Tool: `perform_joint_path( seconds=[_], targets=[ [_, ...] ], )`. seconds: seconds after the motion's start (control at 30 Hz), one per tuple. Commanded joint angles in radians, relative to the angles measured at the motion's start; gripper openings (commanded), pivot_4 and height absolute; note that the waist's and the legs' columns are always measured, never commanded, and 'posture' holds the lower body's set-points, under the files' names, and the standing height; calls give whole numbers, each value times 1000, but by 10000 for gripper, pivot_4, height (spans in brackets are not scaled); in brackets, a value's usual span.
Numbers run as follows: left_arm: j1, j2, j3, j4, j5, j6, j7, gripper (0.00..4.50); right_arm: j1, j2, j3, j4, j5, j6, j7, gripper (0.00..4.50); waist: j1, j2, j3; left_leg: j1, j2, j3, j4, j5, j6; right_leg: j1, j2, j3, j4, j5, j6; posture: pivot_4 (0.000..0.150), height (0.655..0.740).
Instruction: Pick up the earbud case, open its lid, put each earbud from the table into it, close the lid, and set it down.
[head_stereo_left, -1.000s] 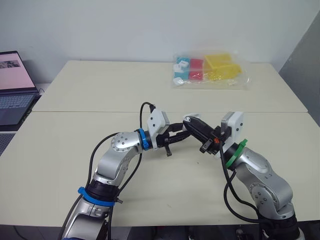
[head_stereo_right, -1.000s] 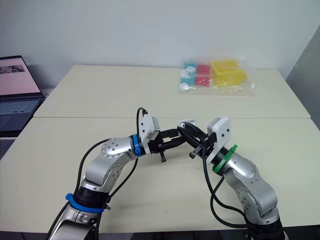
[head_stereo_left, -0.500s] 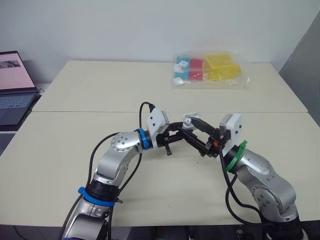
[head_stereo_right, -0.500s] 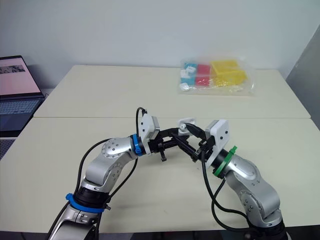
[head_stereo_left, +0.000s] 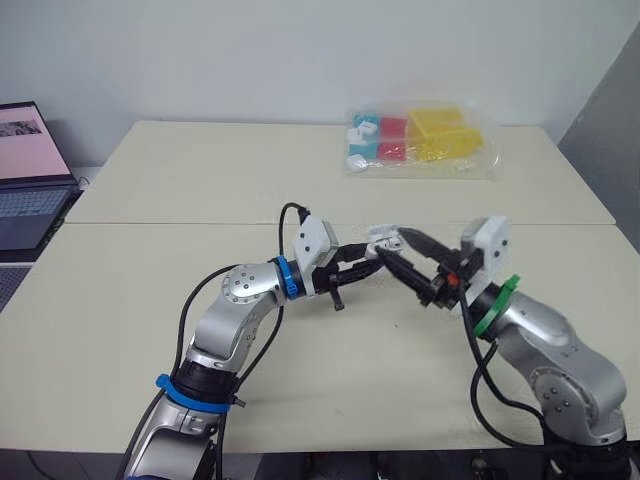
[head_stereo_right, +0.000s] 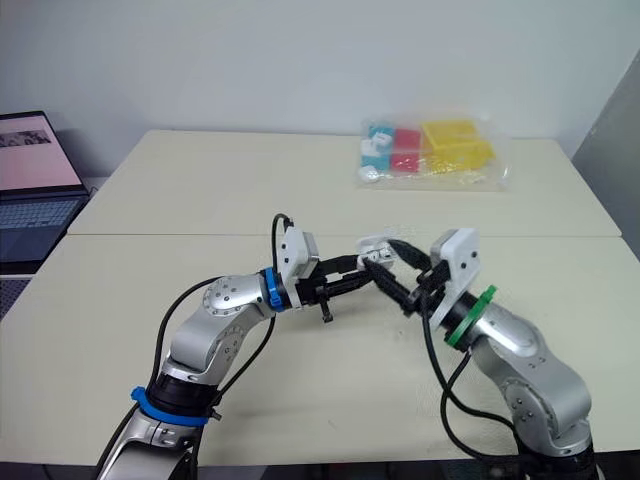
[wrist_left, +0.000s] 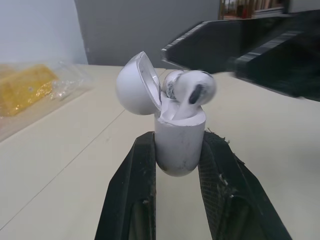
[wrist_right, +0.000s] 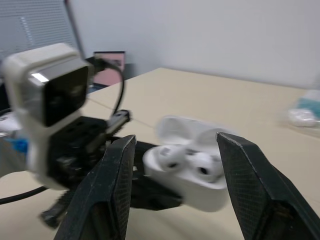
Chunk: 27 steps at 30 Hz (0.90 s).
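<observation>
Earbud case, a small glossy white plastic shell, stands upright between the left gripper's two black fingers. These are clenched on its rounded lower half and carry it above the beige surface, apparently so that the mouth faces the other arm. Its domed lid is swung open past the left fingertips and tipped back over one of them, which leaves the wells free. Two white earbuds sit in the wells just beyond that grip. The nearer one seems to ride a little high, though it is too blurred to be sure. The right gripper faces the case from the opposite side with its fingers spread and grasping nothing, one on each flank of the open case and not touching it. With both buds apparently in, pressing the lid shut looks like the next job.
</observation>
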Motion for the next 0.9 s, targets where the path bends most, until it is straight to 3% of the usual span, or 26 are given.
perform_joint_path(
  seconds=[0.03, 0.37, 0.63, 0.9],
  targets=[
    [-4, -4, 14, -47, -23, -19, -5, 8007, -27, 5, -21, -31, 24, 5, -23, 26583, -1, 0, 0, 0, 0, 0, 0, 0, 0, 0, 0, 0, 0, 0, 0, 1500, 7400],
    [-3, 2, 13, -48, -25, -19, -4, 8007, -56, -14, -66, -53, 95, 35, -34, 26583, -1, 0, 0, 0, 0, 0, 0, 0, 0, 0, 0, 0, 0, 0, 0, 1500, 7400],
    [-2, 2, 12, -41, -25, -25, -6, 8007, -109, -237, -187, -42, 272, 132, 90, 26583, -1, 0, 0, 0, 0, 0, 0, 0, 0, 0, 0, 0, -1, 0, 0, 1500, 7400],
    [-10, 2, 11, -28, -23, -37, -15, 8007, -355, -445, -161, 156, 302, 198, 248, 26583, -3, 0, 0, 0, 0, 0, 0, 0, 0, 1, 3, 0, -1, 0, 0, 1500, 7400]
  ],
)
